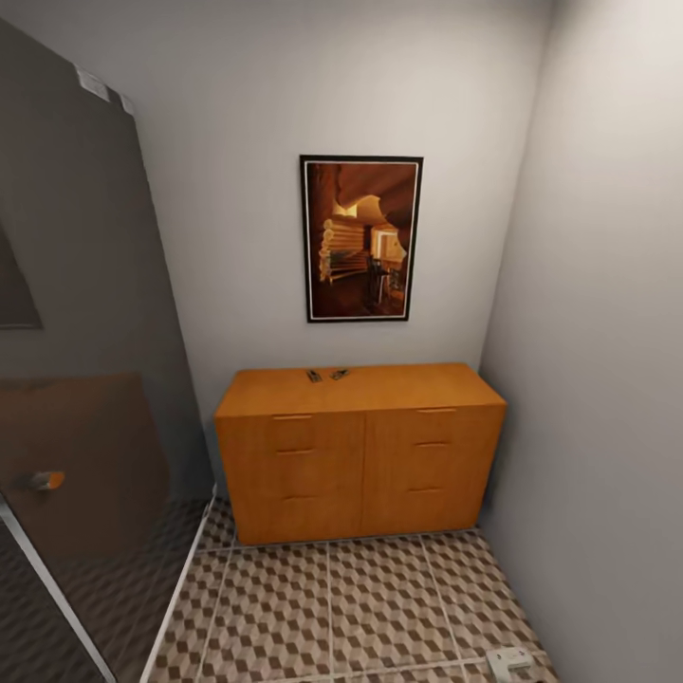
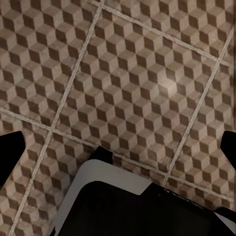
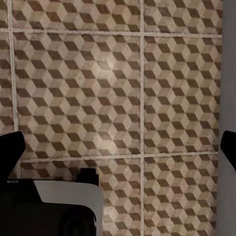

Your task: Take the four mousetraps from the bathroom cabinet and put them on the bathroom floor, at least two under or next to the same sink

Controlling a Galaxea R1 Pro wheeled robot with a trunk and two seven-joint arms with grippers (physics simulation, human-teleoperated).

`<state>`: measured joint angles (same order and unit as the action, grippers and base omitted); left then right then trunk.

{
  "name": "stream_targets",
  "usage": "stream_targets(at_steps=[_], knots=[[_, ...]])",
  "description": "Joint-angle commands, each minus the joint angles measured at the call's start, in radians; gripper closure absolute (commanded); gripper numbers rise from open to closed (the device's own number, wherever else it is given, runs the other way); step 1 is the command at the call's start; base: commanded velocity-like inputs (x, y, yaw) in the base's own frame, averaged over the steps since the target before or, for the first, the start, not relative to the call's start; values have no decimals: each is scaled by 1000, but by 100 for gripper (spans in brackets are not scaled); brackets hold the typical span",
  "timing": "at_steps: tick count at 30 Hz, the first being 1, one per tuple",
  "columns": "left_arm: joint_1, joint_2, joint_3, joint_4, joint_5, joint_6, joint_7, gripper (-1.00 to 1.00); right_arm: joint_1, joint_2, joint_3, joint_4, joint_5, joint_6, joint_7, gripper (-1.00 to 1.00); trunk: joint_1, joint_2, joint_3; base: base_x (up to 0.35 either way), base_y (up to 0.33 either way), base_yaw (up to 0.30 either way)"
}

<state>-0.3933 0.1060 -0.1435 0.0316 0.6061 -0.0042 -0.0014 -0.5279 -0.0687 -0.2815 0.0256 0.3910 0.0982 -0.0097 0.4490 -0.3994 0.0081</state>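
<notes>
Ahead, small dark mousetraps atop cabinet: likely light, stiff, snappy; best pinched by board edges. Left gripper and right gripper spread wide, empty.

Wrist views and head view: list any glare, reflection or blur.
Left wrist view: a soft pale glare spot on the floor tiles. Right wrist view: a similar sheen on the tiles, upper middle. Head view: the dark glass panel mirrors the cabinet; the small items on the cabinet top are too blurred to identify.
</notes>
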Motion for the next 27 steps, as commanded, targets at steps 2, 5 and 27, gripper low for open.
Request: stream_targets(at_steps=[2,5,27], knots=[[-1,0,-9,2,8,0,0,-100,-1,0,-8,2,10,1,-1,-100,1,-1,0,343,0,0],[-1,0,-9,2,8,0,0,-100,-1,0,-8,2,10,1,-1,-100,1,-1,0,342,2,0],[-1,-2,-10,2,7,-3,0,-100,-1,0,-8,2,10,2,-2,-100,1,-1,0,216,65,0]])
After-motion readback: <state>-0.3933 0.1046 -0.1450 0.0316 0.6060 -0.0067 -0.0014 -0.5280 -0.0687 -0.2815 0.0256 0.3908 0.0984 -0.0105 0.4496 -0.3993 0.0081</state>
